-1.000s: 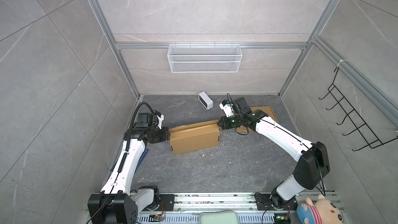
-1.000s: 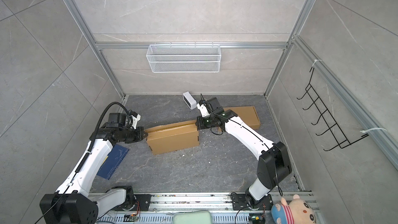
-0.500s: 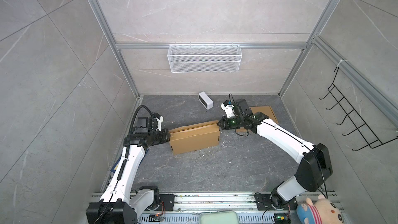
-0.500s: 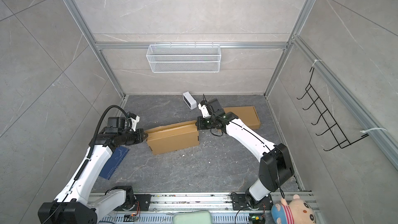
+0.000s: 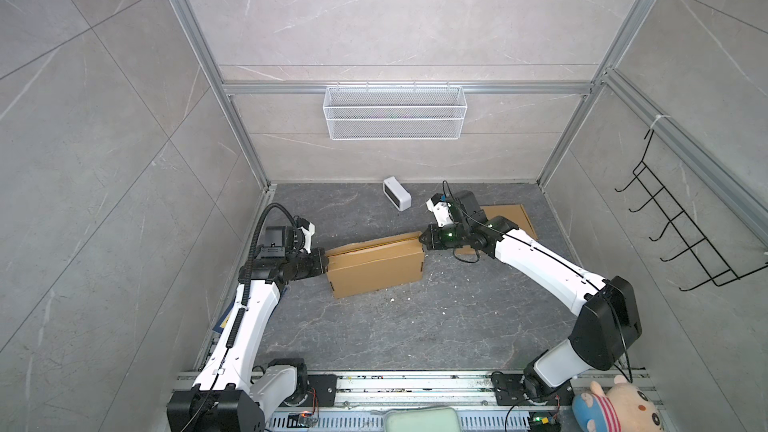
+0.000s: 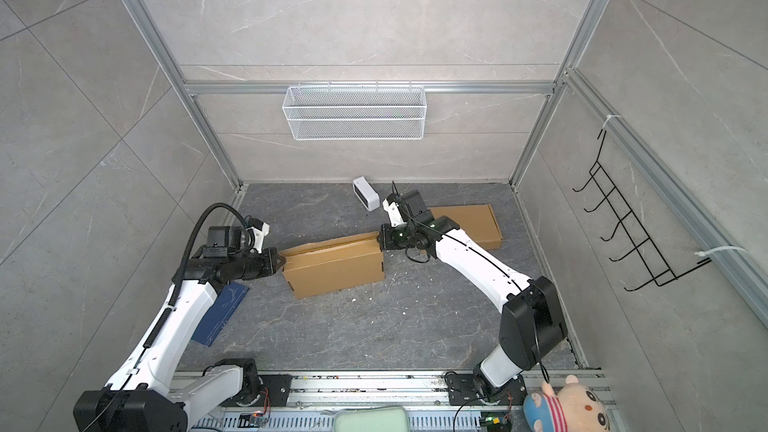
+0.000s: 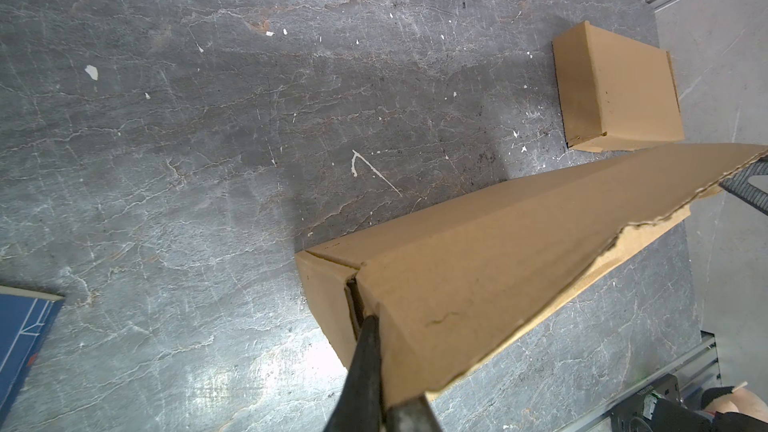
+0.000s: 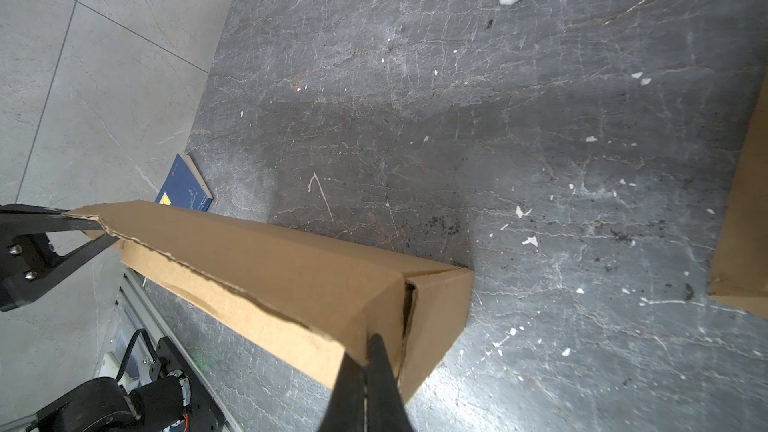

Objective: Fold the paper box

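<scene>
While the box (image 5: pixel 376 268) sits mid-floor (image 5: pixel 415 326) w/ its flap (image 5: pixel 374 243) part raised, L gripper (image 5: pixel 325 262) is pinched tight on the flap's left corner & R gripper (image 5: pixel 422 238) on the right corner, only cardboard between the jaws. Spare box (image 5: pixel 509 218) lies flat behind R arm (image 5: pixel 540 259).

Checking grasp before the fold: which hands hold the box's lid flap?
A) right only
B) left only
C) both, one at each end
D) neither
C: both top views put the left hand and the right hand at opposite ends of the box, and each wrist view shows its hand shut on the lid flap.
</scene>
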Controlling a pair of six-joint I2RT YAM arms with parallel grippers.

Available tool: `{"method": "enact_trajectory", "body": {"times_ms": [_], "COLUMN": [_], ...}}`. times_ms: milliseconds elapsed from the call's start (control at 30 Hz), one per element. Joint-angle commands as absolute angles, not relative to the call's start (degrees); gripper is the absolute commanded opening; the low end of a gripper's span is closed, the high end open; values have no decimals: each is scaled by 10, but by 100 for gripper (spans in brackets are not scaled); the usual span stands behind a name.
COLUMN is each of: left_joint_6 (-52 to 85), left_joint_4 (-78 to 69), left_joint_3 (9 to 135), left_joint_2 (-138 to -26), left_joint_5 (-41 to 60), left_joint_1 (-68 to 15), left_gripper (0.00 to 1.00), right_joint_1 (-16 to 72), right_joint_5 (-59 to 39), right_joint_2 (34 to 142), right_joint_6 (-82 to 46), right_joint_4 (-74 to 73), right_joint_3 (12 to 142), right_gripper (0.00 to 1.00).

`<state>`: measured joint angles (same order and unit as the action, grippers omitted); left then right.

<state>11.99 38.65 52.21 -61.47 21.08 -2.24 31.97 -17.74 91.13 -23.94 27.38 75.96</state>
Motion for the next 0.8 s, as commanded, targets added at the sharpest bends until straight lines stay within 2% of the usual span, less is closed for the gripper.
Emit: {"method": "enact_trajectory", "body": {"times_ms": [0, 500, 767], "left_joint_6": [129, 124, 124], "left_joint_4": [428, 432, 431], "left_joint_3": [504, 509, 513], "left_joint_2": [-624, -628, -636], "left_joint_5": [220, 220, 219], "left_joint_1": [-26, -29, -35], "left_gripper": [1, 1, 0], "right_joint_1": [330, 320, 320], "right_joint_5": [-184, -178, -134], "right_joint_2": [910, 905, 876], "right_joint_6": [-228, -144, -18], "right_joint_4": [303, 358, 376], "right_joint_3": [772, 838, 860], "right_gripper": [7, 38, 55]}}
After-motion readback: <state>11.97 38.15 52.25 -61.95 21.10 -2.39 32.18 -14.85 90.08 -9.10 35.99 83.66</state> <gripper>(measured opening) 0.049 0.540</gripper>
